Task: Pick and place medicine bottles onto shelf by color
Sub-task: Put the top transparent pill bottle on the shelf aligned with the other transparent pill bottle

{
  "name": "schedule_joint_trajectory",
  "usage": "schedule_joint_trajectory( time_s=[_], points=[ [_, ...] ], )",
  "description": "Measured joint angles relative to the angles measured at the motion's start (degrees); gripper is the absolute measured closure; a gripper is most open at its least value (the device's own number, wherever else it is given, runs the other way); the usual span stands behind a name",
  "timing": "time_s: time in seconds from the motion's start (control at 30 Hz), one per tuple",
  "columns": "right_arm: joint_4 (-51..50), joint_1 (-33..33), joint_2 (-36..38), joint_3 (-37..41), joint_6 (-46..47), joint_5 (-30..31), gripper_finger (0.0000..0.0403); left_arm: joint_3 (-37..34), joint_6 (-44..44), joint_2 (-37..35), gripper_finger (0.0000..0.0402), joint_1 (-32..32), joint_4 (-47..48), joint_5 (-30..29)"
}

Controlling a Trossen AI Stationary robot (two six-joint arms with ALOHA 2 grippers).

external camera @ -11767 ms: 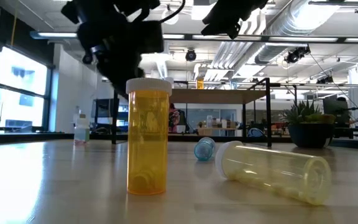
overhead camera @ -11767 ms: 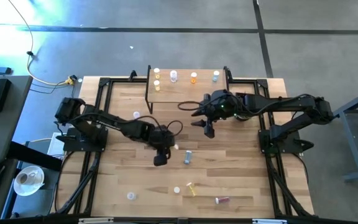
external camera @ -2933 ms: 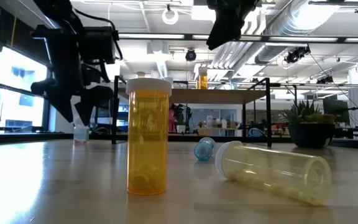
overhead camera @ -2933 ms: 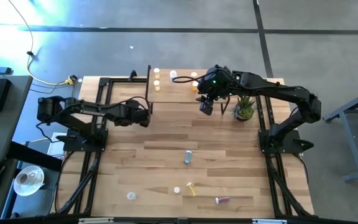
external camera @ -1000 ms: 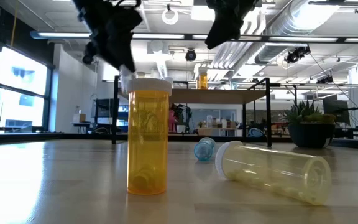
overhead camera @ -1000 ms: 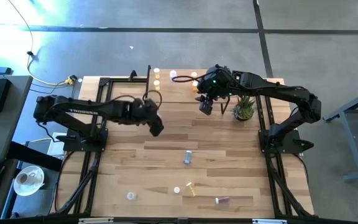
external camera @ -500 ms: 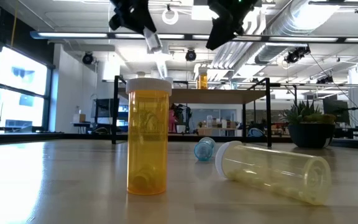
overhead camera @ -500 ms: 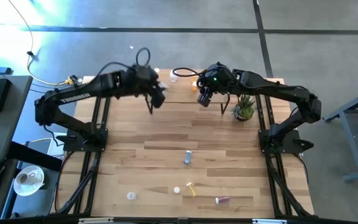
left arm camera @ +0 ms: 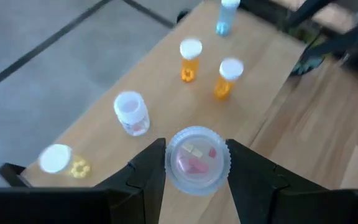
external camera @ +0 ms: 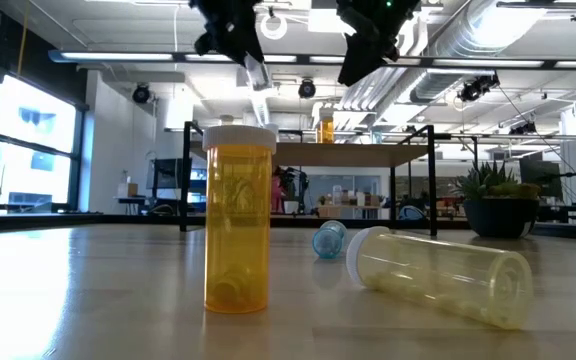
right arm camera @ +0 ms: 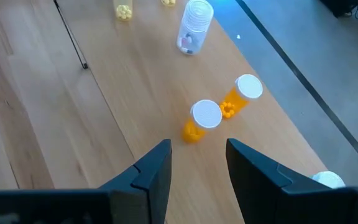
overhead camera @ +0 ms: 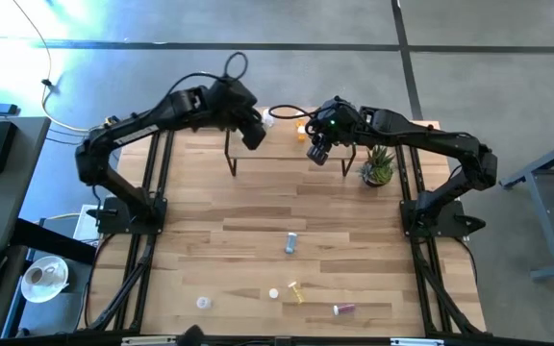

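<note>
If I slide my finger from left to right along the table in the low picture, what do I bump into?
Standing orange bottle → little blue bottle → lying yellow bottle → plant.

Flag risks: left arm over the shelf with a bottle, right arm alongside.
1. The left gripper holds a clear bottle above the shelf; the clear bottle already there stands close and could be toppled.
2. The right gripper hovers empty over two orange bottles, near the left arm, so they could collide.
</note>
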State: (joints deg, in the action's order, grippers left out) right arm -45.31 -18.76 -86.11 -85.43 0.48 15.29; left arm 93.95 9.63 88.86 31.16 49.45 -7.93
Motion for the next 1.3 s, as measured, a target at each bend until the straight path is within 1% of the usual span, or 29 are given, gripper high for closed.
schedule_joint_trajectory(
  time_s=[0.13, 0.3, 0.47, 0.57, 0.83, 1.1, 1.3],
  points=[
    [0.0, 0.0, 0.0, 0.0, 2.6, 2.2, 0.0258, 0.0, -0.9, 3.5, 0.0264, 0.0, 0.5, 0.2],
    [0.1, 0.0, 0.0, 0.0, 2.2, 3.5, 0.0258, 0.0, -2.5, 7.3, 0.0264, 0.0, 0.5, 2.6],
    [0.1, 0.0, 0.0, 0.0, 2.1, 3.7, 0.0258, 0.0, -2.8, 9.9, 0.0264, 0.1, 0.3, 2.8],
    [0.1, 0.0, 0.0, 0.0, 2.1, 3.7, 0.0258, 0.0, -4.3, 10.8, 0.0264, 0.2, 0.1, 2.7],
    [0.1, 0.0, 0.0, 0.0, 2.1, 3.7, 0.0258, 0.0, -4.7, 12.6, 0.0264, 1.9, 0.0, 2.6],
    [0.1, 0.0, 0.0, 0.0, 2.1, 3.7, 0.0258, 0.0, -5.1, 12.8, 0.0264, 2.6, -0.2, 2.8],
    [0.1, 0.0, 0.0, 0.0, 2.1, 3.7, 0.0258, 0.0, -6.8, 12.8, 0.0253, 2.5, -0.1, 2.8]
  ],
)
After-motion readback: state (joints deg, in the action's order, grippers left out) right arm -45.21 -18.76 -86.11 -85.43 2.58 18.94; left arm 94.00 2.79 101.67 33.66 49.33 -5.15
